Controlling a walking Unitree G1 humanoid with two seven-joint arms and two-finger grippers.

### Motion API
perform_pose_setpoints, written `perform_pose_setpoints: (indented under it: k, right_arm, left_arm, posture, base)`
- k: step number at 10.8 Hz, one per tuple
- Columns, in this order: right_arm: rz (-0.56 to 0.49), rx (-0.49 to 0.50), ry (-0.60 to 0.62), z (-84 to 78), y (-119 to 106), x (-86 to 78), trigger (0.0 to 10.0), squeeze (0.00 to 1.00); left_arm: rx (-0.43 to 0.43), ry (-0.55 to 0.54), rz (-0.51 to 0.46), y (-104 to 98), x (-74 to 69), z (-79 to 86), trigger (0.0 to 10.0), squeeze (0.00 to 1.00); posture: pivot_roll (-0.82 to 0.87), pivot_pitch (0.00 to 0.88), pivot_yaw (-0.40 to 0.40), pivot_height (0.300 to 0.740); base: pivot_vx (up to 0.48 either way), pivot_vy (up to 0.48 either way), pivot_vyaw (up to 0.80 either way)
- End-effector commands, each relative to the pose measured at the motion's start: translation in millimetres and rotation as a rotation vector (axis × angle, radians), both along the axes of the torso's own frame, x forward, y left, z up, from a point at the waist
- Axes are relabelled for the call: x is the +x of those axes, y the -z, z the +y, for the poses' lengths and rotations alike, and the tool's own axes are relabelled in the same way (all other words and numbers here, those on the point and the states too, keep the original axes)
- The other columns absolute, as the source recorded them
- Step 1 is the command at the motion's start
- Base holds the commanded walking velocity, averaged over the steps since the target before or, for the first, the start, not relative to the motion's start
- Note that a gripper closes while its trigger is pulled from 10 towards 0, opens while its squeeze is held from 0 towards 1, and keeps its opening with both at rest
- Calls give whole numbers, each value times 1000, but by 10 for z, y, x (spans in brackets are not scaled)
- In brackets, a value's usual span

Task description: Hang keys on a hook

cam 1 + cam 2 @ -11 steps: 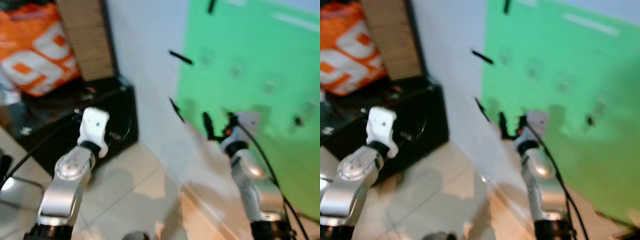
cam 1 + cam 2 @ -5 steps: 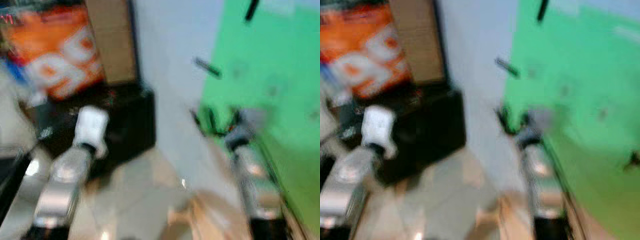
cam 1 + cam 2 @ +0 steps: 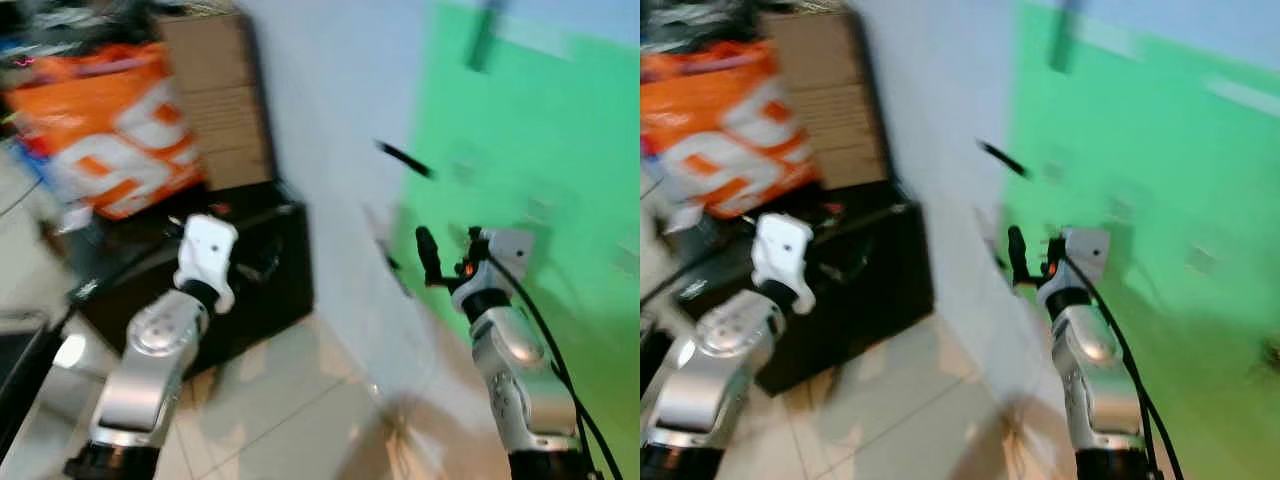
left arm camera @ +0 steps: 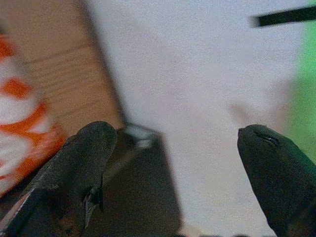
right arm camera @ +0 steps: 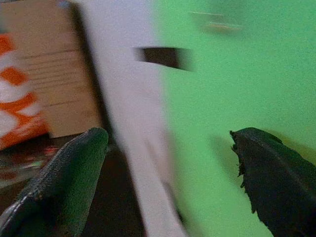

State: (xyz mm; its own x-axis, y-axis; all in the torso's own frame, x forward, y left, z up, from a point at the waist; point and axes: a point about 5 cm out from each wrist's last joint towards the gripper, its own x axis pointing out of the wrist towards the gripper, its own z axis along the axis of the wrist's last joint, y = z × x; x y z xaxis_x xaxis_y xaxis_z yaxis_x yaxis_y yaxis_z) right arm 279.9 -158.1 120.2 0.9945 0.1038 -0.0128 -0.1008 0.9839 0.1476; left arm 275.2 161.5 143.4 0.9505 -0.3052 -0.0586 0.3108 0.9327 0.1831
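Two grippers, the left gripper (image 4: 173, 163) and right gripper (image 5: 168, 173), hang spread wide with nothing between their rough black fingers. A thin black strip of tape lies flat on the smooth white wall (image 3: 320, 120) at twelve o'clock of the right gripper, across the edge of the matte green panel (image 3: 540, 140). Keys cannot be made out; a glossy orange bag (image 3: 110, 130) and ribbed cardboard box (image 3: 215, 95) sit at ten o'clock.

- Left arm (image 3: 150, 360): silver metal casing, rounded at the joint, with a black cuff at its base and a black collar below a white wrist block.
- Right arm (image 3: 505, 360): the same silver shell, with a black cable running along it and a black ring beneath a pale grey wrist block that carries a small orange-red spot.
- 2 long black fingers (image 4: 74, 168) per arm, matte, textured, with rounded tips.
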Motion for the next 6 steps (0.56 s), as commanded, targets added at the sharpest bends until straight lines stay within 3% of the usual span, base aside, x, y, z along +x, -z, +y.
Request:
perform_pose_setpoints:
  k: [1, 3, 6]
  right_arm:
    - [-16, 27, -53, 119, -45, 29, 10000, 1000]
    - [-25, 38, -136, 207, -52, 24, 10000, 1000]
    - [-19, 31, -122, 180, -52, 26, 10000, 1000]
  left_arm:
    - [14, -40, 15, 22, -22, 116, 10000, 0]
    - [18, -61, 19, 36, -58, 178, 10000, 0]
    - [19, -70, 19, 42, -77, 187, 10000, 0]
  posture:
    - [22, 0, 21, 740]
    - [32, 0, 12, 740]
    - [42, 0, -4, 740]
  base:
    - [345, 0, 800]
    - [352, 0, 800]
    - [349, 0, 800]
